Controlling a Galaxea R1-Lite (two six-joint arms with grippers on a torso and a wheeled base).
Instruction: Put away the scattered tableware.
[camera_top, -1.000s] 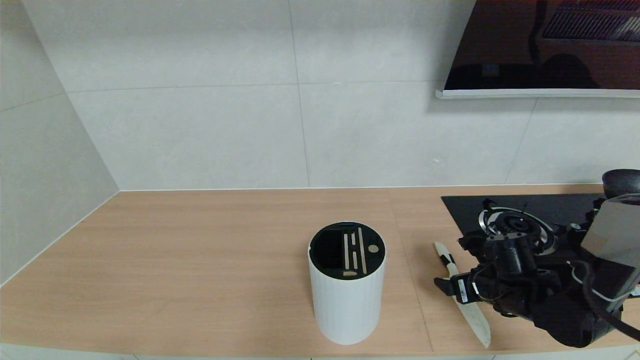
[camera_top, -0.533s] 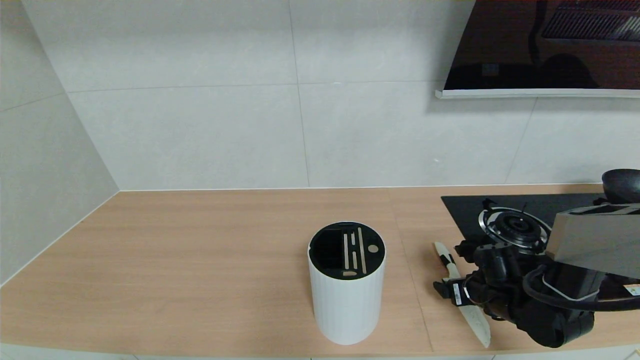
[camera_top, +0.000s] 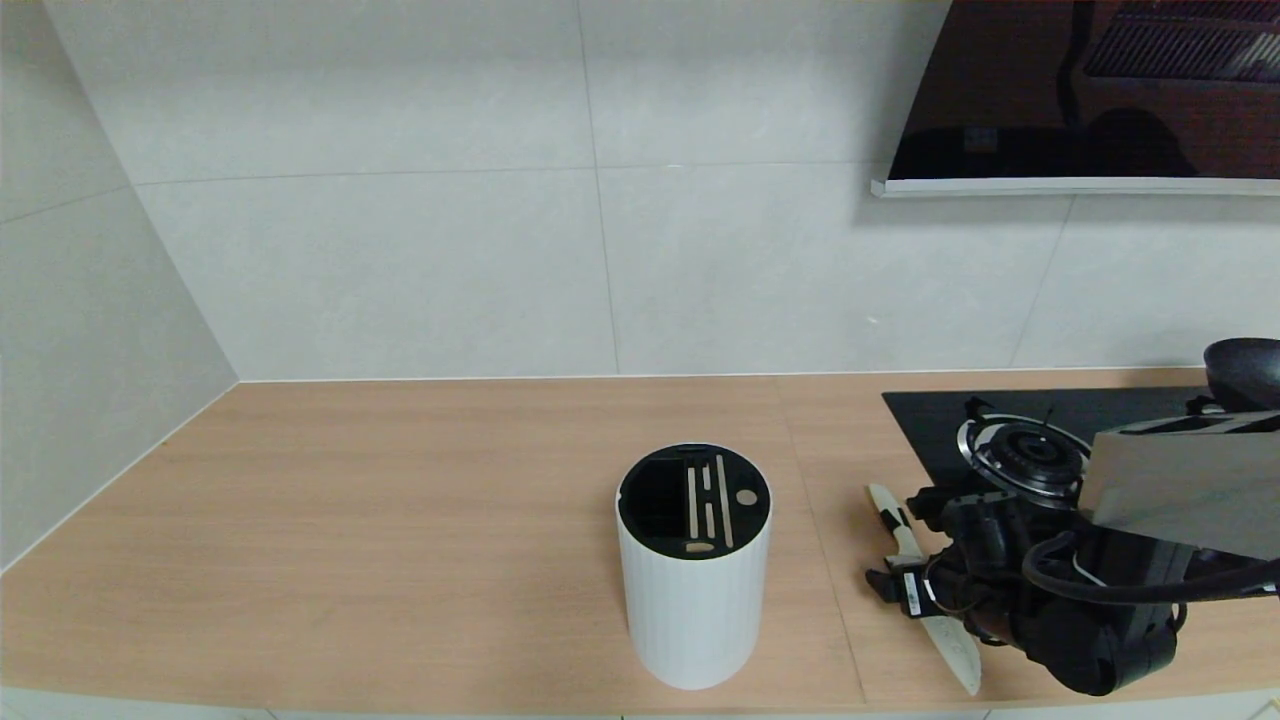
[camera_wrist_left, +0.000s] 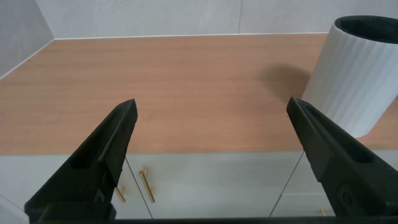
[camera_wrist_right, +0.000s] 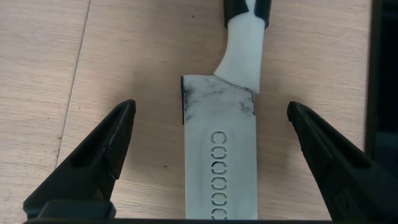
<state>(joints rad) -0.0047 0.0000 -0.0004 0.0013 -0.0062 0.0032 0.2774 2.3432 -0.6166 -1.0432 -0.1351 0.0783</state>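
A white-bladed knife (camera_top: 940, 630) with a black-and-white handle (camera_top: 888, 513) lies on the wooden counter, right of the white cylindrical holder (camera_top: 693, 590) with the slotted black top. My right gripper (camera_top: 905, 543) hangs just over the knife, near where the handle meets the blade. In the right wrist view, the right gripper (camera_wrist_right: 210, 109) is open, one finger on each side of the perforated blade (camera_wrist_right: 219, 149), clear of it. My left gripper (camera_wrist_left: 211, 106) is open and empty, out past the counter's front edge, with the holder (camera_wrist_left: 357, 68) off to one side.
A black gas hob with a burner (camera_top: 1025, 452) sits right behind the knife, with a dark pot (camera_top: 1245, 365) at the far right and a range hood (camera_top: 1090, 90) above. Bare wooden counter (camera_top: 400, 520) stretches left of the holder. Cabinet fronts with gold handles (camera_wrist_left: 146, 183) lie below the edge.
My right arm has swung down and its gripper has sunk closer to the knife. The knife and the holder have stayed put.
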